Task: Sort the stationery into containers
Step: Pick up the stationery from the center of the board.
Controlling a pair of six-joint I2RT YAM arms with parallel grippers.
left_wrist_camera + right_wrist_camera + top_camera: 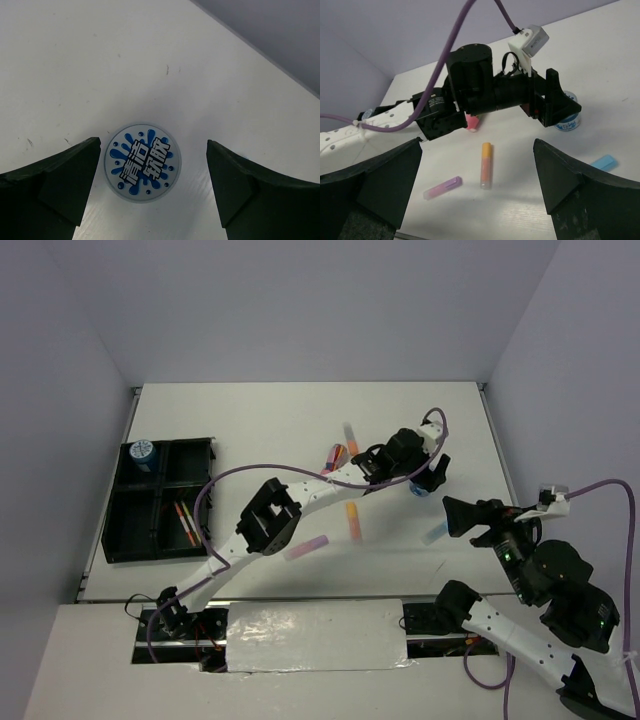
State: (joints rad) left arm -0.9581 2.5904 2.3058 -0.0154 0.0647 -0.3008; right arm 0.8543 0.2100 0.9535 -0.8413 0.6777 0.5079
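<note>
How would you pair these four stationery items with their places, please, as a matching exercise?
Items:
1. patterned roll
2. other roll
3. thin pens
4. light-blue stick

Places:
A. on the table beside the right gripper
B. far-left corner of the tray
C. on the table, inside the open left gripper
D. a near compartment of the tray

Pairs: 1-C, 2-B, 3-D, 4-A.

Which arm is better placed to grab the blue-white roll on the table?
Left: the left end effector, open, straddles the roll; the right end effector is open but off to one side.
</note>
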